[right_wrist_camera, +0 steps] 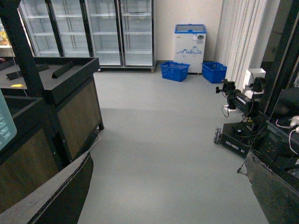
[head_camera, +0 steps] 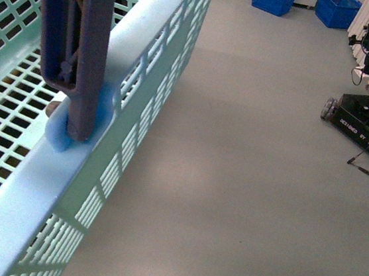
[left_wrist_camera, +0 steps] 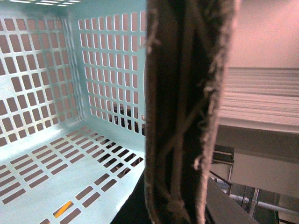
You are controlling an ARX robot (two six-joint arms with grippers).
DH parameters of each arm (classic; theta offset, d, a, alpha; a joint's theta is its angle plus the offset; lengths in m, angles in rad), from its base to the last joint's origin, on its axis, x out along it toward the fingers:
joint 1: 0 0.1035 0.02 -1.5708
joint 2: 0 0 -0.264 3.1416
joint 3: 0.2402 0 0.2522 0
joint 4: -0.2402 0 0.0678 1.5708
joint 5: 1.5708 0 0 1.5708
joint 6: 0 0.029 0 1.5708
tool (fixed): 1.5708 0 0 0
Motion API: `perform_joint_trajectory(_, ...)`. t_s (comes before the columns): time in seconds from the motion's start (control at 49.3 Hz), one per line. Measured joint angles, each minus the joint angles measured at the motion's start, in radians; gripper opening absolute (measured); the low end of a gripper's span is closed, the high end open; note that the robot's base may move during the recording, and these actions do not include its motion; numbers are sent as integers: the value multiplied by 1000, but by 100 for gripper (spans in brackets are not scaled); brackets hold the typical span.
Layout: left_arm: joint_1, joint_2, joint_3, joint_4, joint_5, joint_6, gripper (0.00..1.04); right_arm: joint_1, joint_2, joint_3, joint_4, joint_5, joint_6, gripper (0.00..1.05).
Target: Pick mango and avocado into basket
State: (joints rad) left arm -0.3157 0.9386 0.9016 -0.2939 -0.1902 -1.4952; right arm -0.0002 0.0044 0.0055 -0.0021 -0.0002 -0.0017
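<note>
The pale turquoise basket (head_camera: 147, 54) fills the left of the front view, with its slotted wall and rim very close to the camera. Its brown-grey handle (head_camera: 76, 39) stands upright at the rim. In the left wrist view the same handle (left_wrist_camera: 187, 107) crosses the picture. My left gripper (left_wrist_camera: 175, 200) is shut on it, above the basket's slotted floor (left_wrist_camera: 51, 158). No fruit lies on the part of the floor that I see. My right gripper (right_wrist_camera: 168, 196) hangs open over bare grey floor, its fingers (right_wrist_camera: 56, 191) wide apart. The mango and the avocado are out of view.
A dark wooden display stand (right_wrist_camera: 56, 93) is beside my right arm. Glass-door fridges (right_wrist_camera: 93, 32), a white freezer (right_wrist_camera: 189, 42) and blue baskets (right_wrist_camera: 175, 71) line the far wall. Another black wheeled robot (head_camera: 367, 112) stands on the grey floor (head_camera: 232, 183) to the right.
</note>
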Motion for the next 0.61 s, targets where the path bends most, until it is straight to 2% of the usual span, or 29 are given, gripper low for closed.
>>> perform_joint_trajectory(0.608, 2, -3, 0, 0, -15, 2, 8, 0, 0, 0, 0, -2, 0, 97)
